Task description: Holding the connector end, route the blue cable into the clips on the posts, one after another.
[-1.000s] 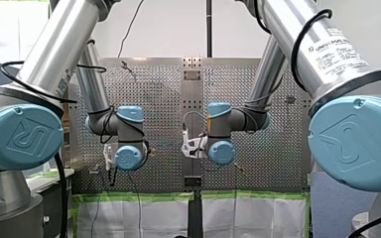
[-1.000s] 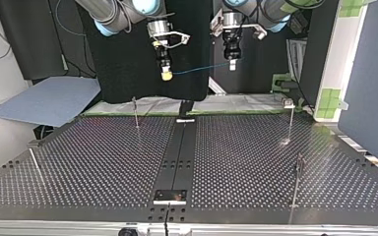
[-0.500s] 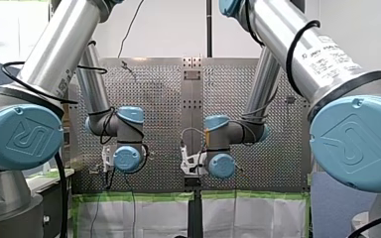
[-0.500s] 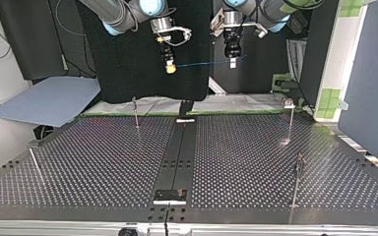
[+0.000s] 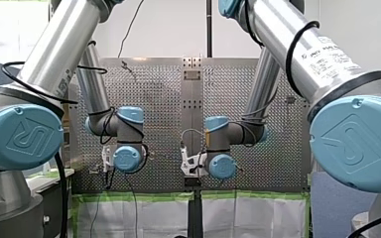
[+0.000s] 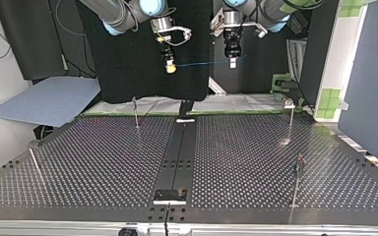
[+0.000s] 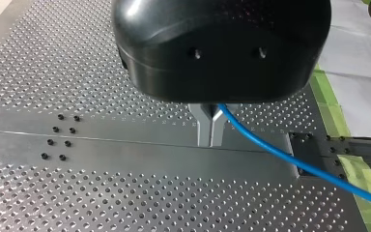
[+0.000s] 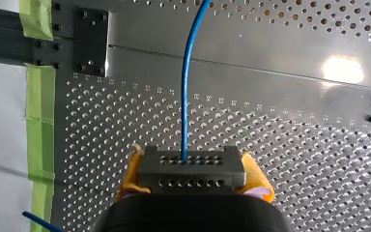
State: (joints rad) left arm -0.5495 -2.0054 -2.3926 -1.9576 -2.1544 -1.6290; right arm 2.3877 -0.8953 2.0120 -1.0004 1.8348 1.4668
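Front view: my left arm (image 5: 128, 158) and my right arm (image 5: 222, 166) hang with their wrists low. The left arm is to one side of the rail (image 5: 192, 99) and the right arm is just on the other side. The wrists hide both grippers, and I cannot make out the cable here.

Top view: the cable (image 6: 202, 63) is a thin blue line. It is drawn nearly straight between the right gripper (image 6: 169, 69) and the left gripper (image 6: 233, 63), high above the rail's far end. Four thin posts (image 6: 135, 112) stand on the table (image 6: 103, 162), two on each side of the rail. All are well below the cable, and none touches it.

Left wrist view: the gripper's two metal fingers (image 7: 205, 126) are pressed together on the cable, above the rail. The cable is smooth, round and bright blue. It leaves the fingers and slants away past the rail's end towards the green tape (image 7: 329, 104).

Right wrist view: yellow pads (image 8: 131, 170) clamp the connector (image 8: 192, 166) from both sides. The connector is a dark grey block with two rows of small holes. The cable leaves its upper row and runs in a gentle bend across the rail. A second short piece of blue shows beside the gripper.
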